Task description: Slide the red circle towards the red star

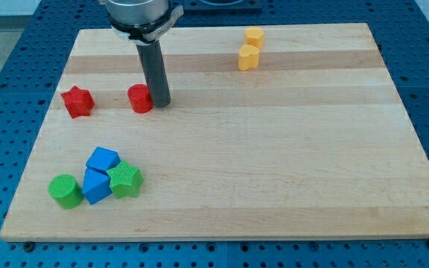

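The red circle [139, 98] lies on the wooden board at the upper left. The red star [77, 101] lies to its left, about a block and a half's gap away. My tip [160, 102] stands right against the red circle's right side, touching or nearly touching it. The dark rod rises from there to the arm's grey end at the view's top.
A blue block [102, 159], a second blue block [95, 186], a green star [125, 179] and a green circle [65, 191] cluster at the bottom left. Two yellow blocks [254, 37] [248, 57] sit near the board's top edge [311, 27].
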